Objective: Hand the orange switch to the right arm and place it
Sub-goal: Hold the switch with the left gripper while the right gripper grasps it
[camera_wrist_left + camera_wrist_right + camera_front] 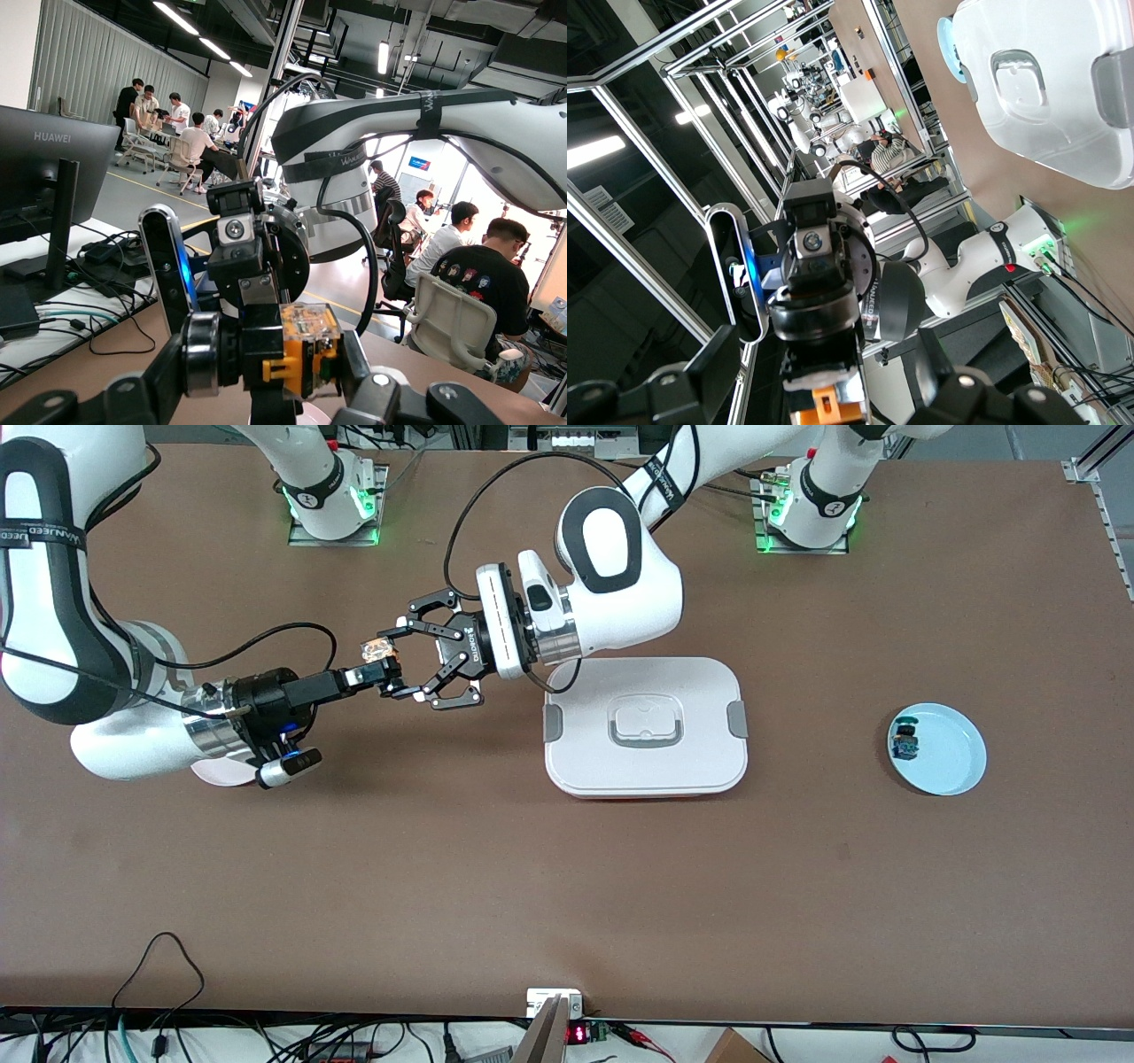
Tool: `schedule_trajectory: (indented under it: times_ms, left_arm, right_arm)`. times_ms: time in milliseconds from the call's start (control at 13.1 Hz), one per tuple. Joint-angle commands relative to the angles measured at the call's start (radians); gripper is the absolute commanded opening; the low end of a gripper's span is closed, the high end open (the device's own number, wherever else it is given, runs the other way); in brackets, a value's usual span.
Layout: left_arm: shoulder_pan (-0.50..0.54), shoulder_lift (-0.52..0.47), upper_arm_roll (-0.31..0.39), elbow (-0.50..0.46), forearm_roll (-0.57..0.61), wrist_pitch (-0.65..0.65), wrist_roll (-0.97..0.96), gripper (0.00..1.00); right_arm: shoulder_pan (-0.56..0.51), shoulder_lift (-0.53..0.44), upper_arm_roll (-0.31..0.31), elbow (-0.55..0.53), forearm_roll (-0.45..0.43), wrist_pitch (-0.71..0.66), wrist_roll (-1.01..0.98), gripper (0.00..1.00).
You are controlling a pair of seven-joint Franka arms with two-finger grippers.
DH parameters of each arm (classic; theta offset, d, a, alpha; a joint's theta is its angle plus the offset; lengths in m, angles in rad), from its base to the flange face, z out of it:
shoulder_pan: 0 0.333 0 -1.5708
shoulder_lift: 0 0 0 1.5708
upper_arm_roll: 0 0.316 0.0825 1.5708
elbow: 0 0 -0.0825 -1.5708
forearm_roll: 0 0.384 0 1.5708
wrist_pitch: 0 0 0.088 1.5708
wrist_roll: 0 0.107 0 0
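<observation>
Here the two grippers meet in the air above bare table, between the right arm's (97, 646) end and the white lidded box (645, 726). The orange switch (376, 652) sits at the meeting point, clear of the tabletop. The right gripper (387, 677), narrow and black, is pressed onto the switch from the right arm's side. The left gripper (409, 660), with wide black linkage fingers, is spread around the same spot, its fingertips on either side of the switch; whether they touch it cannot be told. In the left wrist view the switch (306, 350) appears as an orange and clear block between the linkage fingers (376, 394), with the right gripper's black body directly facing the camera. In the right wrist view only an orange edge of the switch (826, 405) shows. Toward the left arm's end of the table lies a pale blue plate (952, 757) carrying a small dark switch (905, 741) with blue-green parts.
</observation>
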Motion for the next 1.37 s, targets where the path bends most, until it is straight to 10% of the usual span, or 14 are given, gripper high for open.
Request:
schedule_trajectory:
  times_ms: [0, 457, 839, 1296]
  left_arm:
    - [-0.010, -0.002, 0.008, 0.013, -0.018, 0.007, 0.001, 0.00]
    - [-0.010, -0.001, 0.008, 0.015, -0.018, 0.007, 0.001, 0.00]
    - [-0.010, -0.001, 0.008, 0.015, -0.020, 0.007, 0.001, 0.00]
    - [-0.010, -0.001, 0.008, 0.015, -0.018, 0.007, -0.002, 0.11]
  right_arm:
    - [-0.002, -0.006, 0.002, -0.015, 0.012, -0.021, -0.013, 0.87]
    - [-0.011, -0.007, -0.001, -0.032, 0.006, -0.066, -0.013, 0.85]
    - [-0.024, -0.015, -0.004, -0.028, 0.006, -0.069, -0.011, 0.20]
    - [-0.030, -0.015, -0.004, -0.019, 0.015, -0.079, 0.004, 0.15]
